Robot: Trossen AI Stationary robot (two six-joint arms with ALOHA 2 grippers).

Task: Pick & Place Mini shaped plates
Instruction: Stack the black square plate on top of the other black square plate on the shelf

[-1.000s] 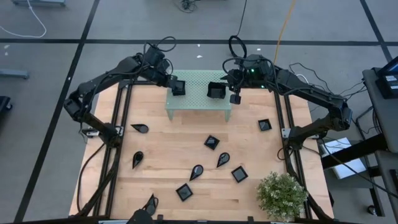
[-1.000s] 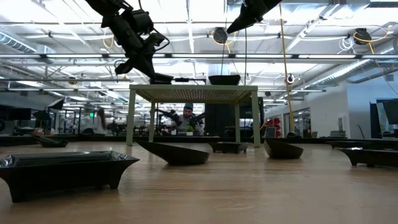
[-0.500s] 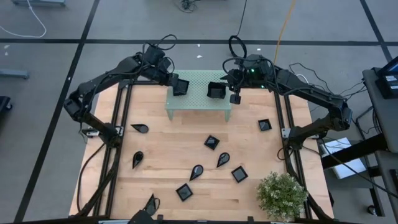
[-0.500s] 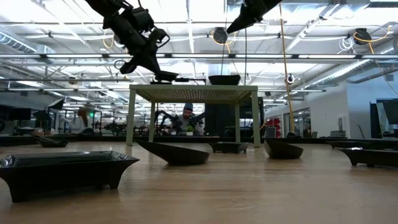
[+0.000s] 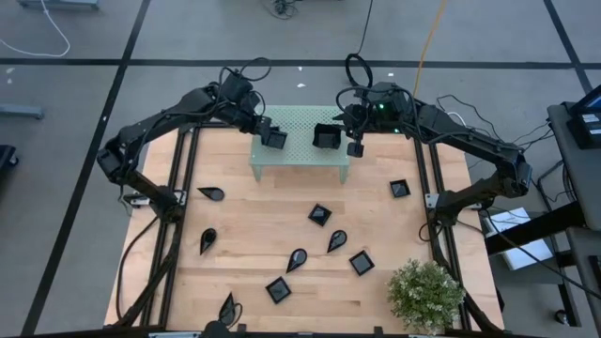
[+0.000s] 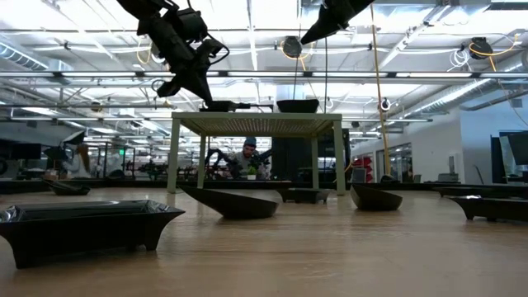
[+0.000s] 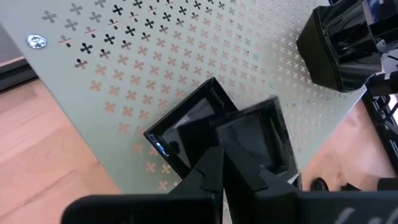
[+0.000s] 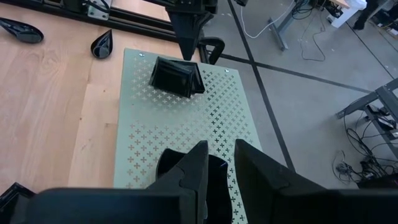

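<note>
Standing at the far edge of the pale wood table [image 5: 263, 235], the green perforated stand [image 5: 300, 155] carries two square plates and a deeper black dish: the left gripper [image 5: 268, 131] pinches one square plate [image 5: 274, 137] shut; the right gripper [image 5: 352, 131], part-open, hovers by the deeper dish. Grey floor [image 5: 75, 38] surrounds the stand's table.

Even, bright overhead light fills the high view; the wooden table [image 5: 282, 225] shows only short, soft shadows under things. In the low view, ceiling lamps [image 6: 290, 46] near twelve o'clock glare white, the arms read as dark silhouettes against them, and the nearest dish [image 6: 82, 227] at seven o'clock is slightly soft. The left wrist view shows a small highlight on a glossy black plate [image 7: 186, 127].
</note>
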